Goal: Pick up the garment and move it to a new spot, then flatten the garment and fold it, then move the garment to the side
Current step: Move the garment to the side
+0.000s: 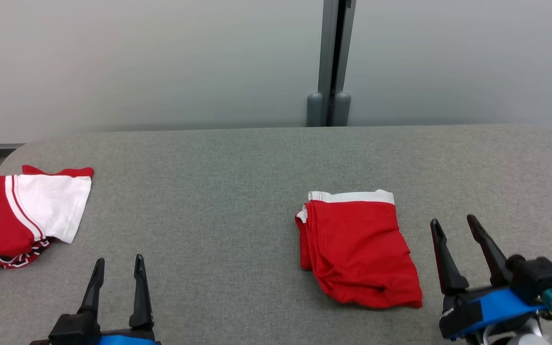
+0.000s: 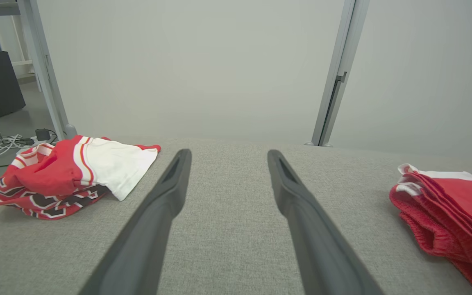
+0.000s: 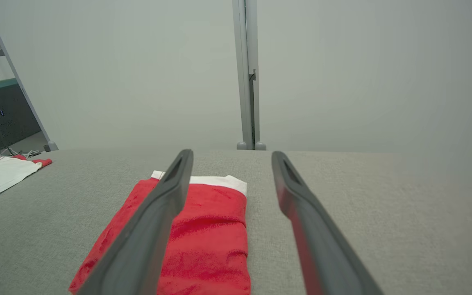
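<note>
Both jaws spread wide, holding nothing.
Left jaws stand at the lower left of the head view, right jaws at the lower right, near the folded red garment [image 1: 357,249], which lies on the grey desk [image 1: 209,163] right of centre, white waistband uppermost. A red-and-white clothing pile [image 1: 22,215] lies at the left edge.

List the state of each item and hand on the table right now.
red shorts: folded, flat on the table, untouched.
red and white clothes: crumpled heap at the table's left edge.
left hand: open, empty.
right hand: open, empty, beside the shorts.
</note>
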